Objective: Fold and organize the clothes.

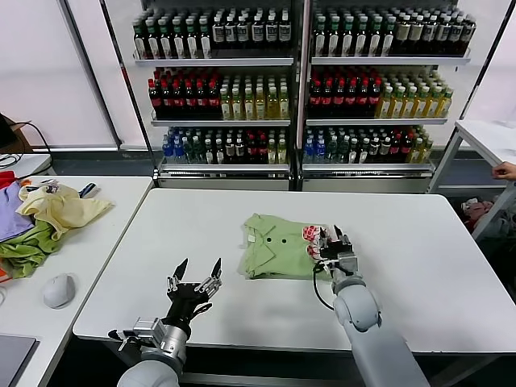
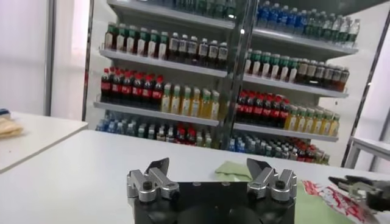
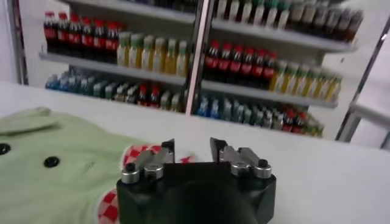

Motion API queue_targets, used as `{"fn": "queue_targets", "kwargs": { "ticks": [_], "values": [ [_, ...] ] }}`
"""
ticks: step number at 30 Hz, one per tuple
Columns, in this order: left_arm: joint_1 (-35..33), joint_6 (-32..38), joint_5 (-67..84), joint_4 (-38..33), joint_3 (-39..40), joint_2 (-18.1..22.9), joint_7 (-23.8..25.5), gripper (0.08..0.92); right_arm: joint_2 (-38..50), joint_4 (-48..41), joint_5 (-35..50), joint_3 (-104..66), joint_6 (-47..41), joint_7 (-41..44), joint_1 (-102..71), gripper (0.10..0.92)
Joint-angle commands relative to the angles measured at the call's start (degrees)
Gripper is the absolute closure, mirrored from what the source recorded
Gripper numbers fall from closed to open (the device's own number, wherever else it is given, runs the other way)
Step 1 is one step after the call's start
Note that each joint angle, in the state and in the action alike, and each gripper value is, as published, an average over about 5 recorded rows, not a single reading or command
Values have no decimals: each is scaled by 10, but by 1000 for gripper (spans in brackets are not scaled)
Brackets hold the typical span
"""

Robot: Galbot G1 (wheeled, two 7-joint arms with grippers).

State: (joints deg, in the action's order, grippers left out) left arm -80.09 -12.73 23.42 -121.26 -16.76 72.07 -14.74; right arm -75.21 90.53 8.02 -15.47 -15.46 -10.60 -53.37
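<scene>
The light green polo shirt (image 1: pixel 274 246) lies folded in the middle of the white table (image 1: pixel 419 242), collar and dark buttons up, with the red-and-white print at its right edge. My right gripper (image 1: pixel 332 239) is open and low over that printed edge. In the right wrist view the gripper (image 3: pixel 192 149) is empty, with the shirt (image 3: pixel 55 164) just beyond its fingers. My left gripper (image 1: pixel 199 270) is open and empty above the table, to the front left of the shirt. In the left wrist view the gripper (image 2: pixel 210 167) faces the bottle shelves, with the shirt (image 2: pixel 234 169) off to the right.
A side table at the left holds a pale yellow garment (image 1: pixel 60 205), a purple one (image 1: pixel 10 214), a darker green one (image 1: pixel 24 246) and a grey mouse (image 1: pixel 58 290). Shelves of bottles (image 1: pixel 298 81) stand behind. Another table (image 1: pixel 492 137) stands at the far right.
</scene>
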Motion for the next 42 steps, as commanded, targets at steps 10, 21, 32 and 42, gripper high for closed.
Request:
{"fn": "queue_targets", "kwargs": {
  "ticks": [10, 21, 32, 42],
  "values": [
    [12, 11, -29, 4, 8, -1, 12, 177, 13, 249, 10, -115, 105, 38, -253, 241],
    [4, 20, -38, -1, 7, 1, 17, 177, 1, 303, 1, -153, 103, 60, -318, 203],
    [-1, 26, -49, -12, 3, 0, 19, 177, -16, 311, -45, -153, 116, 33, -324, 203],
    [-9, 26, -57, -13, 3, -3, 23, 177, -20, 313, -44, -152, 117, 29, -324, 203]
  ]
}}
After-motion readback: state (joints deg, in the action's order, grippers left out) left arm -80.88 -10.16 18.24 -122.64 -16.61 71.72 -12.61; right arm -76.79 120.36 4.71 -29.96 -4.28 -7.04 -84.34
